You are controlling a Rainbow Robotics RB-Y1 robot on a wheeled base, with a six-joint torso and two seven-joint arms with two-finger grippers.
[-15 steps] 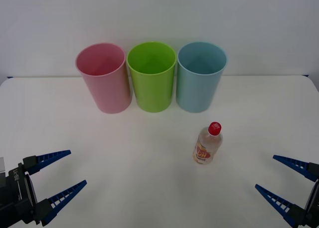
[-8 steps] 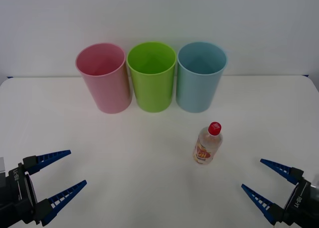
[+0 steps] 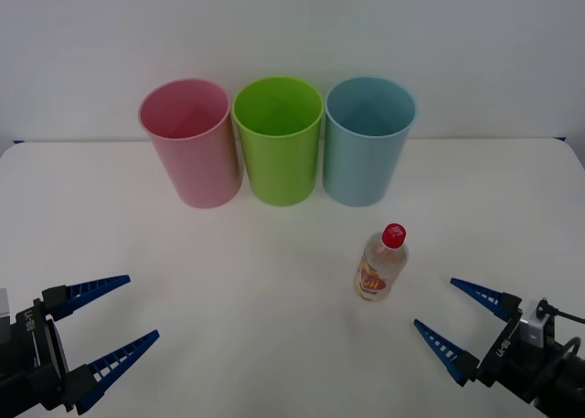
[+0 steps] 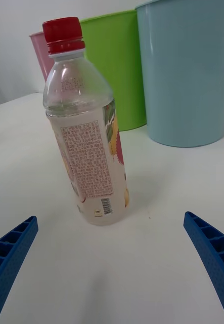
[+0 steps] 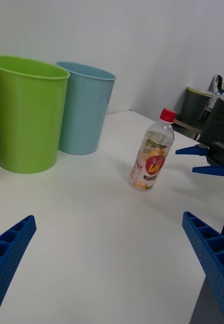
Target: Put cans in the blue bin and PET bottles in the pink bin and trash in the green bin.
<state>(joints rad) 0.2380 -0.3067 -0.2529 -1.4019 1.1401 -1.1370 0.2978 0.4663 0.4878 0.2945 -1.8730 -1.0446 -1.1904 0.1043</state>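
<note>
front view: pet bottle is standing upright on the counter, in front of the blue bin; right gripper is sitting just beside it, fingers spread; left gripper is idling near-left, fingers released. right wrist view: bottle is standing ahead of the parted fingers, untouched. left wrist view: green bin is standing beside the blue.

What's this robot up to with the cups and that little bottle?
It is sorting. A bottle stands upright on the table, in front of three bins: pink, green and blue. The right gripper is open and has moved in beside the bottle without touching it. The left gripper waits open at the near left.
</note>
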